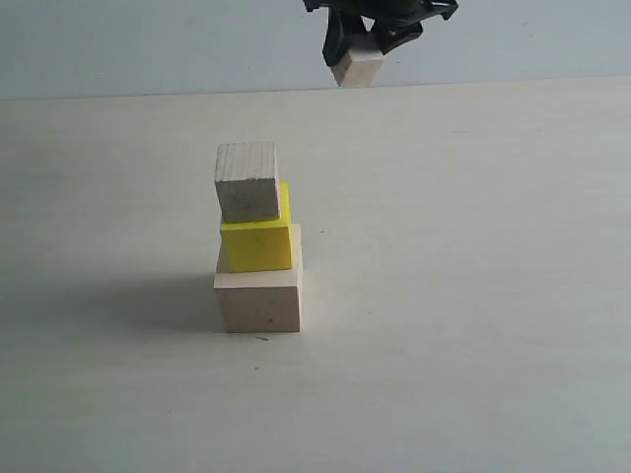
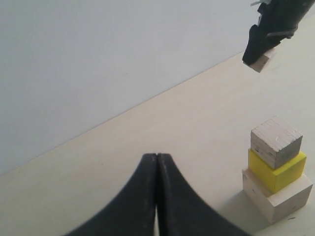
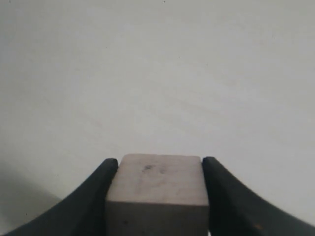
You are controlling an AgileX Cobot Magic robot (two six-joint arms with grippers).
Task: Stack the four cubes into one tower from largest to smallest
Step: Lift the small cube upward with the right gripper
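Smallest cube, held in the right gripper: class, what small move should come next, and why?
Probably carry the smallest cube sideways until it hangs over the top wooden cube. The right gripper grips it well above the table, off to one side of the three-cube stack, whose top is bare.

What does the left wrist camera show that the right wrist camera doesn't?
Only the left wrist view shows three stacked cubes: the large pale wood cube at the bottom, the yellow cube on it, and the smaller wood cube on top. It also shows the shut left end effector. Only the right wrist view shows the smallest cube close up in the right end effector. Both show that held cube, its end effector and the table.
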